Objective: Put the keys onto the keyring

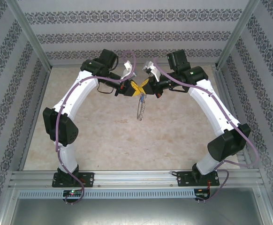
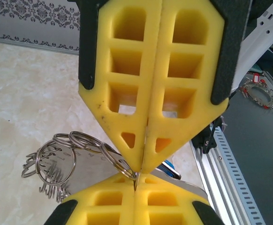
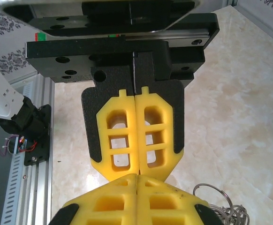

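Yellow pads (image 2: 103,204) up close: our left claw (image 2: 135,191) is pinched shut, tip to tip with the right one. The keyring (image 2: 61,159) dangles off those tips above the table (image 2: 24,93); we can't tell whose pinch carries it. It looks light, floppy and slippery, so we'd grab a single wire loop up top. A blue key (image 2: 168,166) peeks out just behind. The right claw (image 2: 140,168) is shut too.

The key (image 2: 171,167) is mostly hidden behind the yellow fingers (image 2: 127,77) (a blue sliver peeks out). The keyring (image 3: 229,213) is cut off at the right wrist view's bottom edge.
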Controlling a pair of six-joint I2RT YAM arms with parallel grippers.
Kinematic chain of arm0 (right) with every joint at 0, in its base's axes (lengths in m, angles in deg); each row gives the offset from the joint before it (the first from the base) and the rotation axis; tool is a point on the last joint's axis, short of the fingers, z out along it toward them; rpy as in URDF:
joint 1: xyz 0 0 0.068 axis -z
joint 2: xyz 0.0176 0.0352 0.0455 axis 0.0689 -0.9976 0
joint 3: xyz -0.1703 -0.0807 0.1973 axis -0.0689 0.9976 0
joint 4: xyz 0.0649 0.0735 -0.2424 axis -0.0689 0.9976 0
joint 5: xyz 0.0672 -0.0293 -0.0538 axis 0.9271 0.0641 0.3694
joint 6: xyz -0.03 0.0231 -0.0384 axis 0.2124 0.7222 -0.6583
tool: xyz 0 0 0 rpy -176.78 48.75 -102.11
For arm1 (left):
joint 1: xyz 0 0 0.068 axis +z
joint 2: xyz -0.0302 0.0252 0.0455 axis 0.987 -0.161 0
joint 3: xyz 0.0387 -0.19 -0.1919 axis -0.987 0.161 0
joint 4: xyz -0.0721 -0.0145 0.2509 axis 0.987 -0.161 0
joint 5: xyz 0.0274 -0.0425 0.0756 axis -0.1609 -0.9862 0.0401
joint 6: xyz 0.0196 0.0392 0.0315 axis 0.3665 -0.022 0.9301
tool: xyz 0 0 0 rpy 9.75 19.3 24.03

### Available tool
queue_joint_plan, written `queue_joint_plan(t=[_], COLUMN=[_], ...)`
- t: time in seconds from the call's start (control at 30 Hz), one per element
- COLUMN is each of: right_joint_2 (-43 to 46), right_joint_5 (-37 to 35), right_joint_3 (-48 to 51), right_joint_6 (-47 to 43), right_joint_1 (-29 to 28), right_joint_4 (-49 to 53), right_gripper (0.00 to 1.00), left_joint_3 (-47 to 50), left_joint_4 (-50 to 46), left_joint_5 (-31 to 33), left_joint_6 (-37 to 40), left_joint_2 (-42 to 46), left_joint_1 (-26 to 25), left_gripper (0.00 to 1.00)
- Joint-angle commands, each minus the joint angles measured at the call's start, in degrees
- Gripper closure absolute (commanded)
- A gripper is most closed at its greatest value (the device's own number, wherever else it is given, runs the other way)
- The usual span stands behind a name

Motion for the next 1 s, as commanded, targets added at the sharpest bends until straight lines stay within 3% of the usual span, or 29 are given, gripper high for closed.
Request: queue_joint_plan(t=[0.0, 0.2, 0.37, 0.53, 0.63, 0.8, 0.97], right_joint_2=[-0.2, 0.4, 0.7, 1.2, 1.4, 1.1, 0.8], right_joint_5=[2.8, 2.9, 2.6, 2.9, 3.3, 3.5, 3.4], right_joint_3=[0.7, 0.6, 0.9, 1.9, 2.3, 2.4, 2.3], right_joint_6=[0.3, 1.2, 0.8, 0.8, 1.0, 1.3, 1.5], right_joint_1=[-1.0, -1.0, -0.9, -0.6, -0.3, -0.2, 0.0], right_joint_4=[-1.8, -2.9, -2.6, -2.7, -3.2, -3.7, -4.0], right_gripper=[1.00, 1.00, 1.00, 1.00, 1.00, 1.00, 1.00], left_joint_3=[-1.1, 0.4, 0.6, 0.7, 0.5, 0.2, 0.6], left_joint_4=[2.0, 4.2, 4.2, 3.3, 2.3, 0.8, 0.8], left_joint_5=[-3.0, -3.2, -2.0, -0.4, -0.4, -2.1, -2.8], left_joint_6=[0.6, -0.9, -0.7, 0.8, 1.9, 3.9, 4.2], left_joint_2=[0.4, 1.0, 2.1, 3.0, 3.3, 3.5, 4.3], left_joint_1=[-0.3, -0.4, -0.3, -0.2, -0.1, -0.2, -0.1], left_gripper=[1.00, 1.00, 0.77, 0.72, 0.76, 0.99, 1.00])
